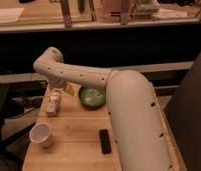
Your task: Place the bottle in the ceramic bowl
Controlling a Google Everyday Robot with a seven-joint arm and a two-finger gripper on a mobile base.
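The bottle [53, 103] lies on its side at the far left part of the wooden table [74, 131], close to the left edge, with its long axis running from near to far. It is whitish with a pale label, and it is outside the bowl.

The gripper [58, 89] hangs well above the far end of the bottle and points down at it. Its claw is spread wide. I cannot tell if a finger touches the bottle, but the bottle rests on the table and is not lifted.

The ceramic bowl [90, 98] stands to the right of the bottle, near it but apart, also on the far part of the table. It is green and glossy inside, and nothing lies in it. Its right side is hidden behind the robot arm [131, 115].

This arm is thick and cream-white. It comes from the near right, passes over the right part of the table, goes to the far left and bends down at the elbow to the gripper.

1 white paper cup [41, 135] stands upright at the near left of the table, well apart from the bottle. 1 flat black rectangular object [105, 141] lies at the near middle, just beside the arm.
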